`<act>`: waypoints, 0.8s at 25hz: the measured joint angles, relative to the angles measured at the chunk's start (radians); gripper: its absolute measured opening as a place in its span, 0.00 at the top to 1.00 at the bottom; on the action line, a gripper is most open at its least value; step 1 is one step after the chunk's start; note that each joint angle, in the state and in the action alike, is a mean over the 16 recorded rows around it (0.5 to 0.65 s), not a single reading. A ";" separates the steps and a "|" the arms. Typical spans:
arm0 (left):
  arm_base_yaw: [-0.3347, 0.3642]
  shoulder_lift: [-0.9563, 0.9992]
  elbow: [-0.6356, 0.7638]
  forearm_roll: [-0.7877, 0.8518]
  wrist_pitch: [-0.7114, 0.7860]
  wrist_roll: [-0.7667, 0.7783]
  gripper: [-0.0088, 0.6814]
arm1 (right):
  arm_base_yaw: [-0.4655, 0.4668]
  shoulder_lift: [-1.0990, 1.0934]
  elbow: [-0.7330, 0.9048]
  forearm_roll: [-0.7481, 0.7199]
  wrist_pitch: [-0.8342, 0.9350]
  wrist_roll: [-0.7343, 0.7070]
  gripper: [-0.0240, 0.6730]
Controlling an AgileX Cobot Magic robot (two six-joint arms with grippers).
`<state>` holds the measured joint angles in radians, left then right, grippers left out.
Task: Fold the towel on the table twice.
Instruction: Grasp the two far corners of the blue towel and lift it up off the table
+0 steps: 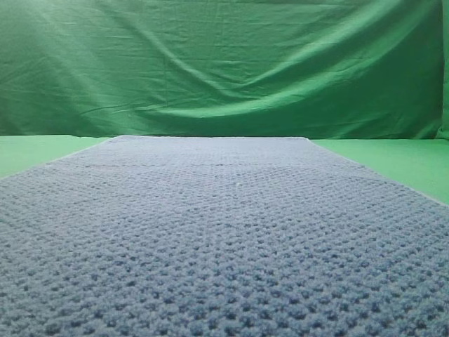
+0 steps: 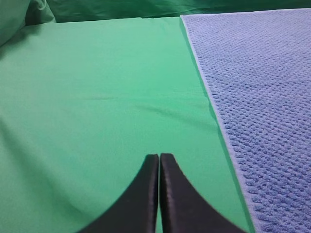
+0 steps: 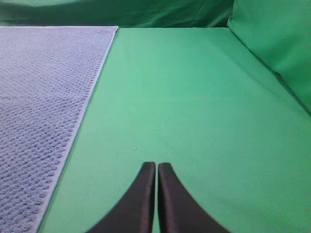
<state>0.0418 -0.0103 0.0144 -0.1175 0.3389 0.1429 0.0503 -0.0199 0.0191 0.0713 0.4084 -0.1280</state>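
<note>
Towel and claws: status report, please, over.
Left claw shut, empty, over bare table. Right claw the same. Towel flat, unfolded. Nothing in the way.

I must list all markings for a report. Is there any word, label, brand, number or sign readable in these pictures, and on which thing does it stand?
None: no view shows any text.
Towel: plain waffle weave, no label visible.
Table: plain green.
Backdrop: plain green.
Left tool and right tool: plain black, no marks.
</note>
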 joint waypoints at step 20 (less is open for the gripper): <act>0.000 0.000 0.000 0.000 0.000 0.000 0.99 | 0.000 0.000 0.000 0.000 0.000 0.000 0.97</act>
<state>0.0418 -0.0103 0.0144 -0.1175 0.3389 0.1429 0.0503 -0.0199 0.0191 0.0713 0.4084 -0.1280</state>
